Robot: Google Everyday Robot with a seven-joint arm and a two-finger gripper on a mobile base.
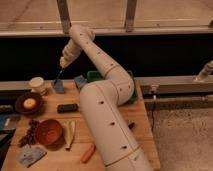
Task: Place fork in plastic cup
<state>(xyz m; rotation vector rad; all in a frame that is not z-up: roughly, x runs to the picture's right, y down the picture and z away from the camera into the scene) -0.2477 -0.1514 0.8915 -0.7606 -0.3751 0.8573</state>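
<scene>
My gripper (63,63) hangs over the back left of the wooden table, shut on the fork (59,74), a thin dark stick that slants down and to the left from the fingers. The fork's lower tip sits at the rim of the plastic cup (58,86), a short blue-grey cup directly below the gripper. Whether the tip is inside the cup I cannot tell.
A cream cup (36,84) stands left of the plastic cup and a blue blocky object (80,81) to its right. A black block (67,107), a dark plate (20,106), a red-brown bowl (48,131) and an orange piece (88,152) lie nearer. The arm hides the table's right half.
</scene>
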